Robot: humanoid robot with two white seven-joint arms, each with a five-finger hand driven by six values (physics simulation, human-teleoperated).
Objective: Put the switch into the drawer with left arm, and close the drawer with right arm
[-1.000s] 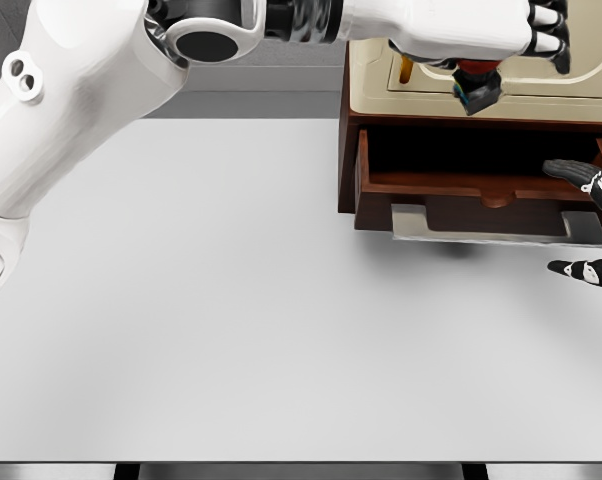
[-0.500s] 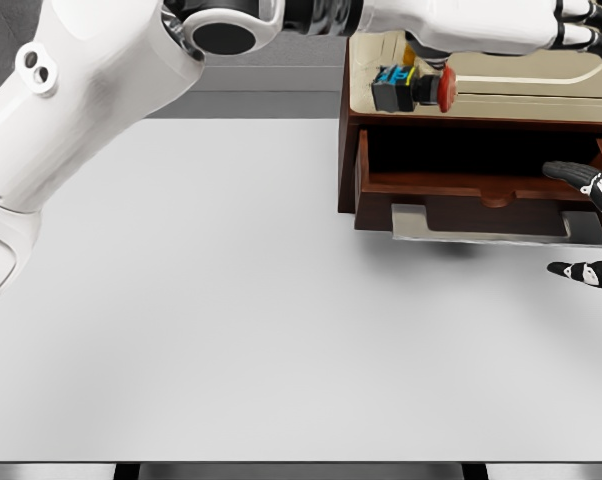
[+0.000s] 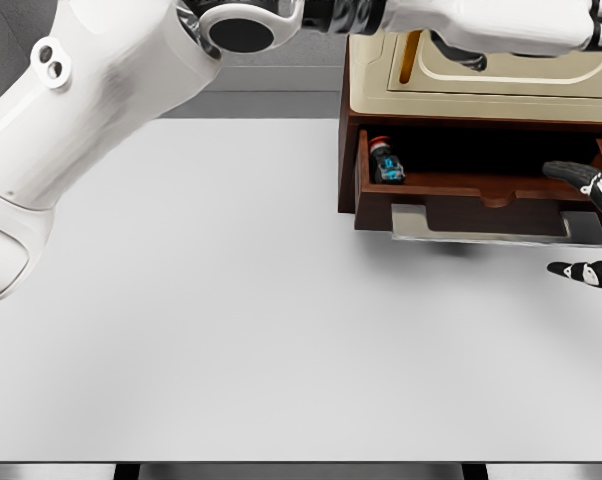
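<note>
The switch (image 3: pixel 386 161), a small black block with a red button and blue parts, lies inside the open brown drawer (image 3: pixel 451 187) at its left end. My left arm reaches across the top of the picture. Its hand (image 3: pixel 593 22) hovers over the cabinet's beige top (image 3: pixel 501 85) at the upper right, fingers relaxed and holding nothing. My right hand (image 3: pixel 587 222) shows at the right edge, open. One finger lies by the drawer's right end and the thumb sits below the grey handle (image 3: pixel 491 228).
The dark wooden cabinet (image 3: pixel 347 150) stands at the back right of the white table (image 3: pixel 201 300). The big left upper arm (image 3: pixel 91 90) fills the top left corner.
The switch has left my left hand and dropped from above the cabinet top into the drawer's left end. The left hand has shifted further right. The right hand has stayed put.
</note>
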